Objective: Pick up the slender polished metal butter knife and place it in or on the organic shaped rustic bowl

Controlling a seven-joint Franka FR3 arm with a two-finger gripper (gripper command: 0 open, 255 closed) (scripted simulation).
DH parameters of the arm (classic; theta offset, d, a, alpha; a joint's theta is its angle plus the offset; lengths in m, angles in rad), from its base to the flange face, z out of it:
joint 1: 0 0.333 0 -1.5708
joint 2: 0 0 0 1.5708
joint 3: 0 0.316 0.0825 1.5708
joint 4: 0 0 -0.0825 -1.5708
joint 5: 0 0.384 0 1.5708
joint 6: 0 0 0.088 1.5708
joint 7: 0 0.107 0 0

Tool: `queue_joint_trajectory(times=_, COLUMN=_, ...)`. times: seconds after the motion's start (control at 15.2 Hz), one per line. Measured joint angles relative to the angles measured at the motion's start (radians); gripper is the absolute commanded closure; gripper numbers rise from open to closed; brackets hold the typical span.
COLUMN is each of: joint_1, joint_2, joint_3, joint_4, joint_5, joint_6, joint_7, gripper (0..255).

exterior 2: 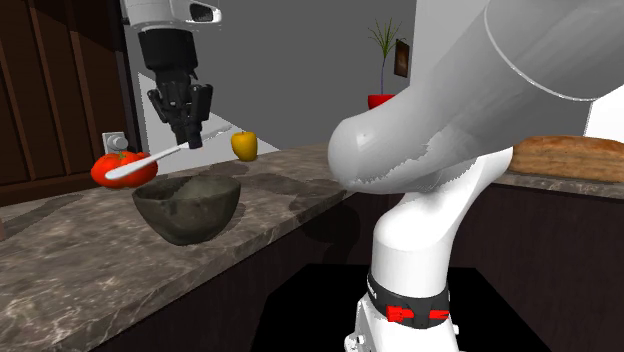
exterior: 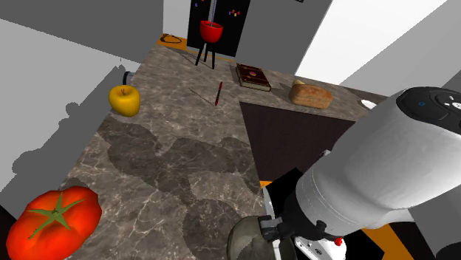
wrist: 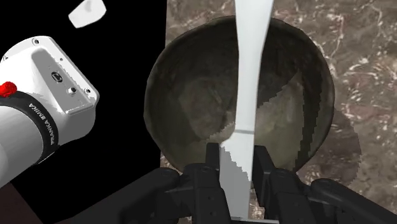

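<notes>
My black gripper (exterior 2: 190, 142) hangs above the dark, rough bowl (exterior 2: 190, 210) and is shut on a slender knife (exterior 2: 140, 165), drawn plain white. The knife is held by one end and slopes down, away from the fingers, over the bowl's rim. In the wrist view the knife (wrist: 251, 76) runs out from between the fingertips of my gripper (wrist: 236, 156), straight across the bowl's hollow (wrist: 184, 102). The bowl (exterior: 247, 240) stands near the front edge of the marble counter, partly hidden behind my arm in the shoulder view.
On the marble counter (exterior: 170, 162) lie a big red tomato (exterior: 55, 218), a yellow apple (exterior: 124, 100), a red pen (exterior: 218, 93), a brown book (exterior: 253, 77) and a bread loaf (exterior: 310, 94). My own white arm (exterior: 377, 170) looms beside the bowl.
</notes>
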Motion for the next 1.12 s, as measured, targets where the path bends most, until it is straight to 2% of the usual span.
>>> queue_joint_trajectory(times=0.73, joint_1=0.016, joint_2=-0.006, joint_3=0.094, joint_4=-0.12, joint_5=0.077, joint_6=0.127, joint_7=-0.003, gripper=255)
queue_joint_trajectory(times=1.12, joint_1=0.015, joint_2=-0.004, joint_3=0.104, joint_4=-0.13, joint_5=0.084, joint_6=0.14, joint_7=-0.005, gripper=255)
